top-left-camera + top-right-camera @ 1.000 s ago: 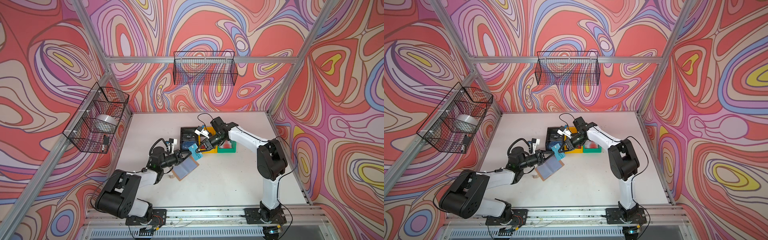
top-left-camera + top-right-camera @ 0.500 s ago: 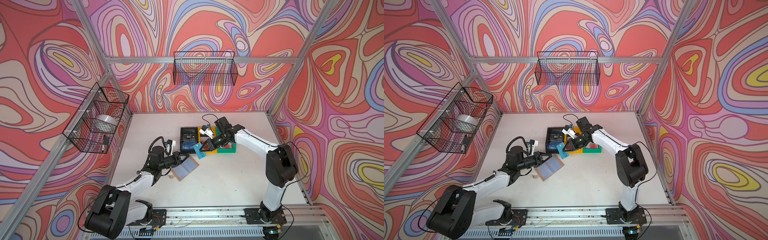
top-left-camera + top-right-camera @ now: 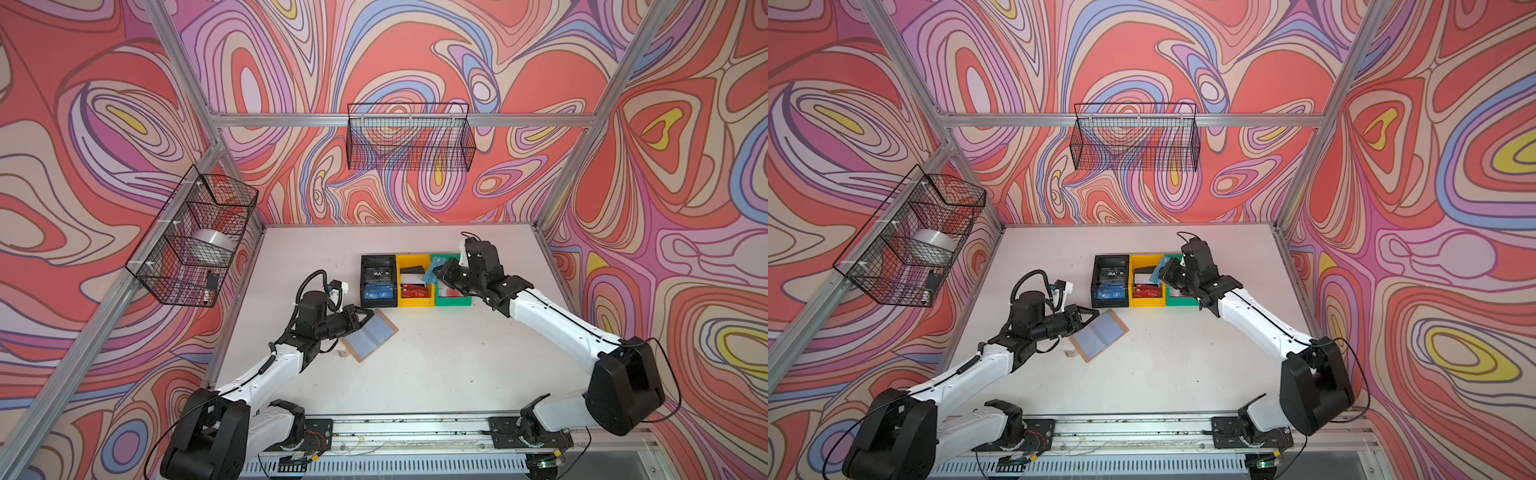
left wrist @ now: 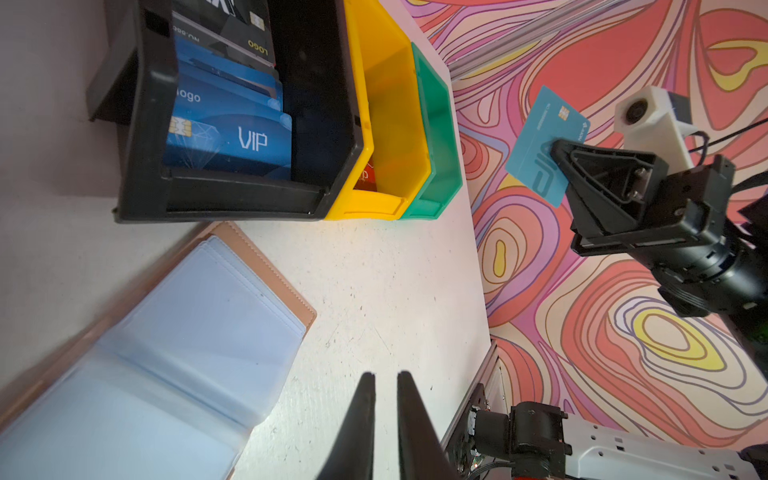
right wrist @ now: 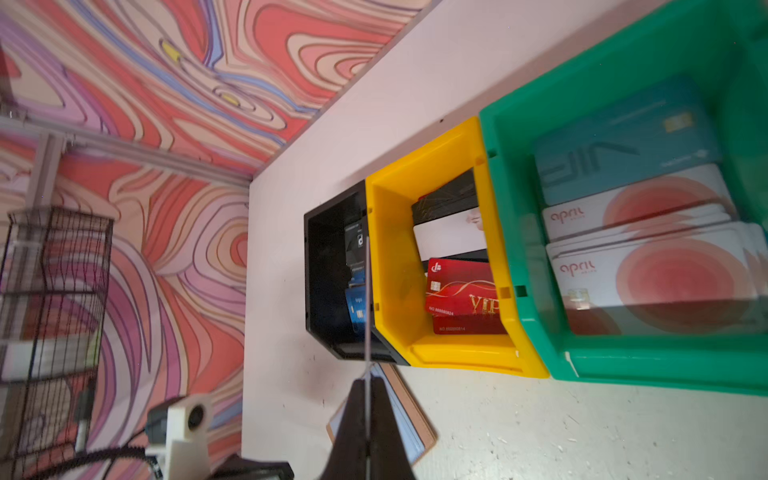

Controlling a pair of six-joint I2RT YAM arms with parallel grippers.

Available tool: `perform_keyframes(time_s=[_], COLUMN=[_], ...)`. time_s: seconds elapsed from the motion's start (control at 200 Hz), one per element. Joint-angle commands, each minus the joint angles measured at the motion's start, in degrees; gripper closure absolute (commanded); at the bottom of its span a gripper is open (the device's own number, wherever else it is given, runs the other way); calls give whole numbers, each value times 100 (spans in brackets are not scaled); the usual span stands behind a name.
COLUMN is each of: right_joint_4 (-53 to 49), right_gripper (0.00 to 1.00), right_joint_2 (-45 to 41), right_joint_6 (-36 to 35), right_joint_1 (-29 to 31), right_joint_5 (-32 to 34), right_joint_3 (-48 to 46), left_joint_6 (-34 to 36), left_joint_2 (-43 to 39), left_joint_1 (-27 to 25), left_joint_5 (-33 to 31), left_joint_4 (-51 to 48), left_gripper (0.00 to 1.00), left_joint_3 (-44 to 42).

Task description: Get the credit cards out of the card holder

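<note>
Over the bins [image 3: 415, 302], right claw [image 4: 556, 146] now pinches a blue card [image 4: 534, 124] carried clear of the holder [image 3: 368, 334]; that card is out. Left claw [image 4: 384, 377] sits narrow, empty.

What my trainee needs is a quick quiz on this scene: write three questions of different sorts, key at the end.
1. Multiple choice: what is the right pincer holding?
A) nothing
B) a light-blue plastic "VIP" card
C) a metal key
2. True or false: the tan leather-like booklet card holder lies open on the white table.
3. Short answer: what stands between the black plastic bin and the green plastic bin?

Key
1. B
2. True
3. The yellow plastic bin
</note>
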Motion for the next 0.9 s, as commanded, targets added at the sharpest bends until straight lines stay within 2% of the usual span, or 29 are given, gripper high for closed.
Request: perform_keyframes(time_s=[0.0,0.336,0.696,0.761,0.896], right_joint_4=[242,1124,1897,2016,2188], right_gripper=[100,100,100,100,100], right_joint_2=[-144,-157,417,541,682], right_joint_6=[1454,3108,4099,4370,4356], right_joint_1=[-3,5,0,5,-1], right_joint_5=[1107,2298,2014,2111,2387], right_joint_3=[-162,-793,-1013,-1064,-1086], left_joint_6=[97,96,108,105,92], left_joint_2=[-74,-324,-425,-407,-419], left_joint_1=[-26,-25,-15,-18,-16], left_joint_5=[-84,-193,-284,-290,-309], left_joint_4=[-158,-322,-500,-509,-517], left_gripper=[85,85,85,85,85], left_joint_3=[99,34,22,27,8])
